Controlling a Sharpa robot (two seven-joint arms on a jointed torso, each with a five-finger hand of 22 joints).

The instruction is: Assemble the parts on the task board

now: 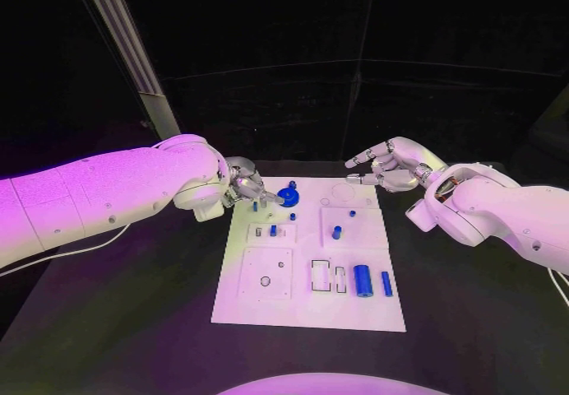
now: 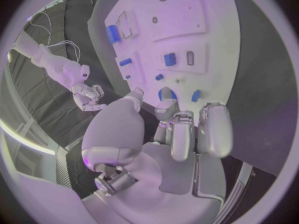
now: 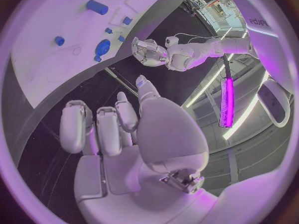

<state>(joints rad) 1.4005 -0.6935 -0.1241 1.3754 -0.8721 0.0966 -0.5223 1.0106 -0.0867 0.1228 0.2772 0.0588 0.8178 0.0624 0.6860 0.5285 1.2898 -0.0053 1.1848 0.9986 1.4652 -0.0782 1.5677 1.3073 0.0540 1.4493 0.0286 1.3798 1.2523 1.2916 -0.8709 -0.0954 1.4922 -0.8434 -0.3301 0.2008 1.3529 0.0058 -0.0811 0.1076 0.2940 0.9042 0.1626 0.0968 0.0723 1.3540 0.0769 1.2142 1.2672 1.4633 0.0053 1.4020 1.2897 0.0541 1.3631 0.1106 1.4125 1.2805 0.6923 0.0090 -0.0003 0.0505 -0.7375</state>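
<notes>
The white task board [image 1: 311,271] lies flat in the middle of the black table [image 1: 131,329]. The left hand [image 1: 246,188] is at the far left corner of the board, fingers bent down right beside a round blue part [image 1: 289,196] that sits there. The fingers are not holding it, but I cannot tell if they are touching it. The right hand [image 1: 388,167] floats above the far right corner of the board, holding nothing, with its fingers loosely curled and apart. Nearer the robot, a fat blue cylinder [image 1: 363,281] and a thin blue bar [image 1: 386,283] lie side by side on the board. Several small blue parts sit in the middle.
</notes>
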